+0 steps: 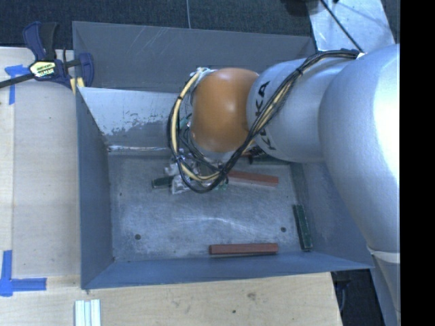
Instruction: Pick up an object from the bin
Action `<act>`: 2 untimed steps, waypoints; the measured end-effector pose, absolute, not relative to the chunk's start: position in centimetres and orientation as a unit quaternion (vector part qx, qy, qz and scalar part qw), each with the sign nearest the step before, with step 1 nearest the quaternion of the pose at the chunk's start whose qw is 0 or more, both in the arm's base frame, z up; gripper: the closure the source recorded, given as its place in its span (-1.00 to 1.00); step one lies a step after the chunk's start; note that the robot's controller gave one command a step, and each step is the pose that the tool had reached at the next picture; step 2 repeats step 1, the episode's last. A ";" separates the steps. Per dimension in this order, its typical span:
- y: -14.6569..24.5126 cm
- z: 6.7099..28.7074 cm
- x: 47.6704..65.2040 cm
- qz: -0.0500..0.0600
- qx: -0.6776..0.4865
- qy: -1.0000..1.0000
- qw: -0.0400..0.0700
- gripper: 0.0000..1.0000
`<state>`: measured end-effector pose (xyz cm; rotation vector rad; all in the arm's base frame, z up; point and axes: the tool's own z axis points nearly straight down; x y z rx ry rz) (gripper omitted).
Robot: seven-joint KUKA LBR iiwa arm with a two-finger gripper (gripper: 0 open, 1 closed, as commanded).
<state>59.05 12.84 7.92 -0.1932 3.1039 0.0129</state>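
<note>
My gripper (168,180) is low over the bin floor, near the back wall and a little left of centre, mostly hidden under the arm's orange cover and cables. A reddish-brown flat stick (257,178) lies just right of it, partly under the cables. What lies directly beneath the gripper is hidden.
Another reddish-brown stick (243,249) lies along the front wall. A thin dark green bar (302,227) rests against the right wall. The arm covers the bin's back right part.
</note>
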 end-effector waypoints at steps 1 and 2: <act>15.9 22.1 59.4 0.001 -0.092 0.996 0.002 1.00; 15.9 22.1 59.4 0.001 -0.092 0.996 0.002 1.00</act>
